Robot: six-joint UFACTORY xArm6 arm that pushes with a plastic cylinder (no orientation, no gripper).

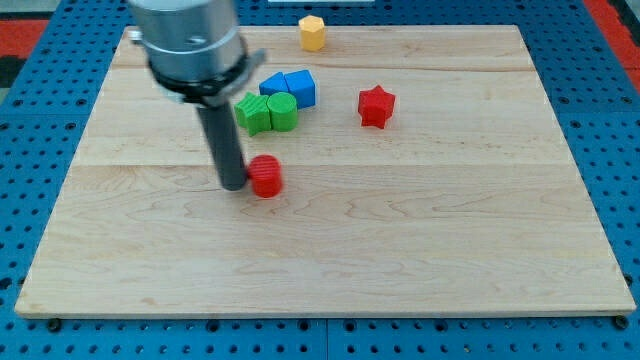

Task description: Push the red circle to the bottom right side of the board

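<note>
The pale wooden bench [400, 250] carries the small red circle block [266, 177] left of centre. My tip [234, 186] touches its left side; there are no jaws. Pushing is underway, I judge; next, drive it rightward and downward.

Two green blocks [267, 112] touch two blue blocks [290, 86] (red star [376, 106] apart), yellow hexagon [313, 32] at the board's [450, 230] top edge.

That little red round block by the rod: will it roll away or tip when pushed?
Probably neither. The red circle stands on its flat face on the smooth wooden board, so it should slide. It looks squat, so tipping seems unlikely. My tip sits at its left; an off-centre push might swerve it.
</note>
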